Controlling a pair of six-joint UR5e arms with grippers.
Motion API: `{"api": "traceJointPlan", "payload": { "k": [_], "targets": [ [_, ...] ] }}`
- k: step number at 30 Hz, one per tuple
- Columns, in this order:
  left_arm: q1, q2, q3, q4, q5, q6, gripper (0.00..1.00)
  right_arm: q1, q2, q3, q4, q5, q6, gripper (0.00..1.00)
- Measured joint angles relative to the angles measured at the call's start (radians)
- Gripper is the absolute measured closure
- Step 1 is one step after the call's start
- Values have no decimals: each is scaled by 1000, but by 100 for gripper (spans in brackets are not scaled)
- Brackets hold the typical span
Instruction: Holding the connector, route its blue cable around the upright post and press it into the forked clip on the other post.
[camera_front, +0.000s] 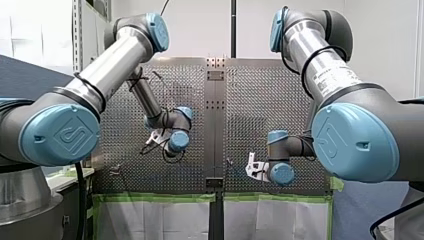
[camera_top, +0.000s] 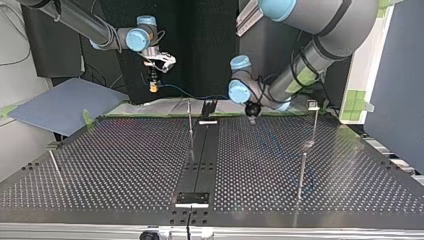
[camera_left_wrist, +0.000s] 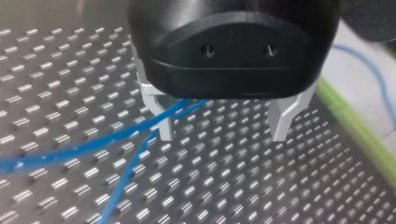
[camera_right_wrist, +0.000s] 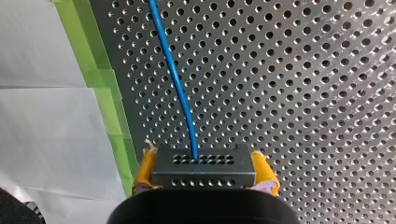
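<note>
The right claw (camera_right_wrist: 204, 173) is clamping its yellow pads tight on both sides of the grey metal block connector (camera_right_wrist: 203, 161), so that end is sorted. The thin blue cable (camera_right_wrist: 175, 79) is running straight out of the connector's face and away over the perforated metal surface (camera_right_wrist: 303, 93), its long axis pretty much in line with the claw. In the top view the connector is hanging up off the surface at the view's left. The cable is trailing right toward the left claw (camera_left_wrist: 224, 125), which is sitting low with its metal fingers wide apart and gripping nothing. Only the left wrist view is showing two blue strands crossing by one finger, though it's hard to say if they're lying between the pair. In the top view the thin plain upright post (camera_top: 190, 120) is standing between the two claws. The post with the forked-looking head (camera_top: 314, 107) is standing further right, past the left claw, so the right arm is probably looking at a long carry
</note>
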Motion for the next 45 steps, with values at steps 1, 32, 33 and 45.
{"api": "traceJointPlan", "payload": {
  "k": [1,32,33,45],
  "targets": [
    [-1,-9,0,0,1,0,2,0,0,0,0,0,0,100],
    [-72,-77,-3,28,243,-208,2,0,0,0,-2,0,-3,100],
    [-75,-77,-4,28,256,-221,2,0,0,0,-2,0,-3,100],
    [-113,-79,-5,14,310,-354,2,-1,0,0,0,0,-2,100]
  ]
}}
